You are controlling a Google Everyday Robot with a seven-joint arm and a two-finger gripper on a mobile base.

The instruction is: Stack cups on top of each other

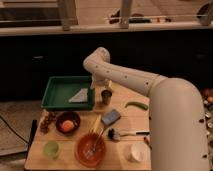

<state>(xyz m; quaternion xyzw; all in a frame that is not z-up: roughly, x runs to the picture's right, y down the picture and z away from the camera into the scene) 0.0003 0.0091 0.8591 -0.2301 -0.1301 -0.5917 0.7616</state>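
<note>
The small grey metal tumbler (106, 96) stands upright on the wooden table (150, 120), just right of the green tray. The pale green plastic cup (50, 149) stands alone at the table's front left corner, far from the tumbler. My white arm reaches in from the right and bends down at the back. My gripper (101, 85) hangs just above and slightly left of the tumbler, mostly hidden by the wrist. I cannot tell whether it touches the tumbler.
A green tray (57, 95) holds a white cloth (80, 95). A dark brown bowl (68, 122) with an orange item, a wide orange bowl (91, 149), a blue sponge (110, 117), a brush (125, 133), a green pod (136, 105) and a white cup (134, 152) crowd the table.
</note>
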